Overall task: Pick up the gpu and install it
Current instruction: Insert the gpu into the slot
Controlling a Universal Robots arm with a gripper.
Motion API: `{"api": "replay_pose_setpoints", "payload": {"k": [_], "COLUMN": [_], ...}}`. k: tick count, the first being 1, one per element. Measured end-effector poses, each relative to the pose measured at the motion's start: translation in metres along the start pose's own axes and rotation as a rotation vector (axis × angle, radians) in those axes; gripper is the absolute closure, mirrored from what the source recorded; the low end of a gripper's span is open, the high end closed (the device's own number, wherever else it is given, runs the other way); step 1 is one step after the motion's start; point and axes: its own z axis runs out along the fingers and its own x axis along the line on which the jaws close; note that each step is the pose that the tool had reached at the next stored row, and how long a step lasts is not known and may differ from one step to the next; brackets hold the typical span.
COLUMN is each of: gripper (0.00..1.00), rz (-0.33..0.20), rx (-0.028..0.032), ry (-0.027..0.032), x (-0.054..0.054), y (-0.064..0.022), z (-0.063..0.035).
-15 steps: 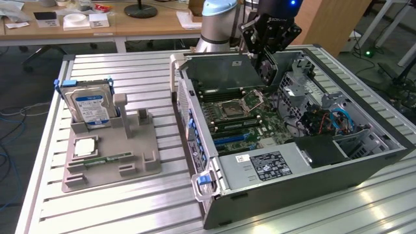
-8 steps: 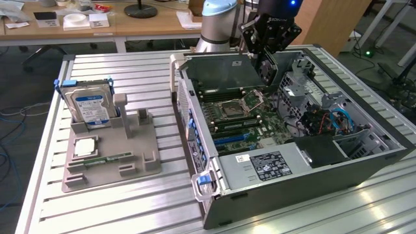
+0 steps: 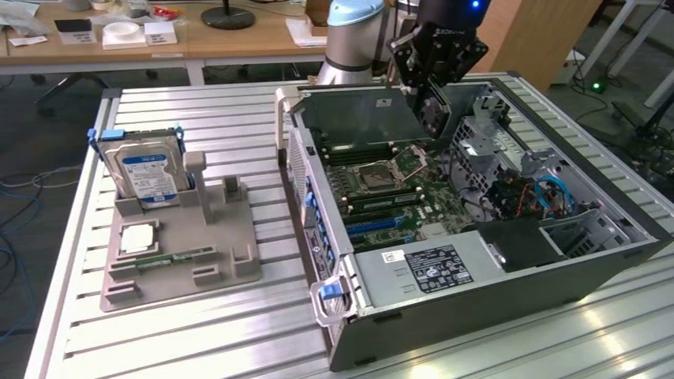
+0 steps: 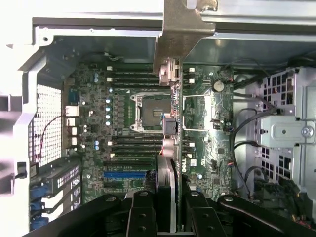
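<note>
Jaws grip the gpu point(image 3: 358, 118) over the open case point(image 3: 506, 304), contact point partly hidden

The arm holds its hand point(image 3: 430, 83) pointing down, fingers point(image 4: 143, 217) clamped on the gpu point(image 4: 167, 173).

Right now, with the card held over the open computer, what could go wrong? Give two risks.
The graphics card, clamped in the gripper, hangs above the board right by the processor socket, so lowering here might strike it. Its metal bracket looks close to the case frame and could catch.
</note>
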Motion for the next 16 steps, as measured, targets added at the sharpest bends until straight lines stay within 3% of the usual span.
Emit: {"api": "replay_pose_setpoints", "payload": {"k": [10,16], "gripper": [0.73,0.73], "rz": [-0.181,-0.278], "rx": [-0.0032,0.0046], "ry": [0.0098,0.0156], "x": [0.0,0.0], "y": [-0.0001,-0.0001], "z": [0.0002,0.0004]}}
